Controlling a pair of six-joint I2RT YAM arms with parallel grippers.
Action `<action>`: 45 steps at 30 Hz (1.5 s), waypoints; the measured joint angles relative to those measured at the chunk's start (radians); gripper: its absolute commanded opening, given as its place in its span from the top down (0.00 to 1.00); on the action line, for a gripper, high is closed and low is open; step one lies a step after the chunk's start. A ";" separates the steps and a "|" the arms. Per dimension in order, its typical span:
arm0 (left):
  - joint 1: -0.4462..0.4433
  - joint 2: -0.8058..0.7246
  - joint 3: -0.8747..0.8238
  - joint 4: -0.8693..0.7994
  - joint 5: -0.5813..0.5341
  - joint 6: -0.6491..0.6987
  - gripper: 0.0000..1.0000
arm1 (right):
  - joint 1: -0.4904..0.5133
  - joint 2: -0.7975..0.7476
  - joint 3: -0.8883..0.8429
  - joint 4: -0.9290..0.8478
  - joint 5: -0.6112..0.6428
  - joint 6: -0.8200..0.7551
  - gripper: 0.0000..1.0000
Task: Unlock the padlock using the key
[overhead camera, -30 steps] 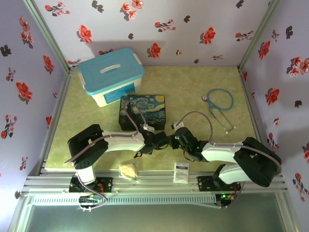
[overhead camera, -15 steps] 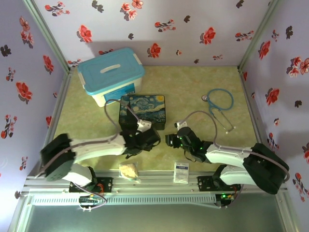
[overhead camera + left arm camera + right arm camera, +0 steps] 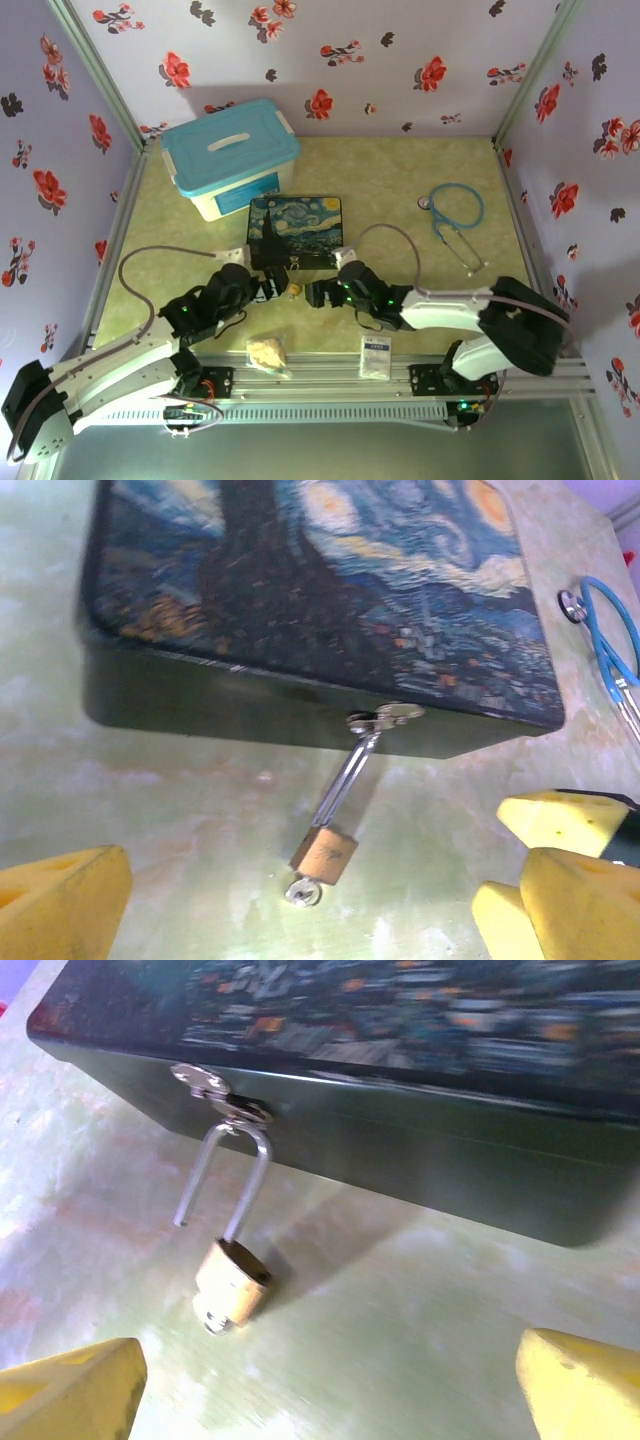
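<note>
Padlock (image 3: 232, 1282) lies on the pale green marbled table (image 3: 400, 180), with the left gripper (image 3: 268, 290) at its 9 o'clock and the right gripper (image 3: 318, 293) at its 3 o'clock. Both have their fingers spread wide and hold nothing. The key (image 3: 213, 1320) sits in the keyhole and one shackle (image 3: 222, 1185) leg stands free, so the unlocking looks done. At most, unhooking from the hasp (image 3: 215, 1085) is left. The painted tin box (image 3: 300, 580) stands at 12 o'clock, and floral walls (image 3: 400, 60) enclose the table.

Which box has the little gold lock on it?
The flat dark tin with the swirly starry painting. The padlock is hooked on its front latch. The white box with the blue lid shows no lock.
</note>
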 measured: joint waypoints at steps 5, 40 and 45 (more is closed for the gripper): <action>0.038 -0.029 -0.016 -0.002 0.044 -0.044 0.00 | 0.026 0.155 0.084 0.047 -0.016 0.040 0.29; 0.100 -0.020 -0.080 0.015 0.105 -0.068 0.00 | 0.051 0.374 0.154 0.219 -0.051 0.077 0.73; 0.123 -0.018 -0.079 0.019 0.099 -0.051 0.00 | 0.044 0.364 0.088 0.330 -0.072 0.119 0.83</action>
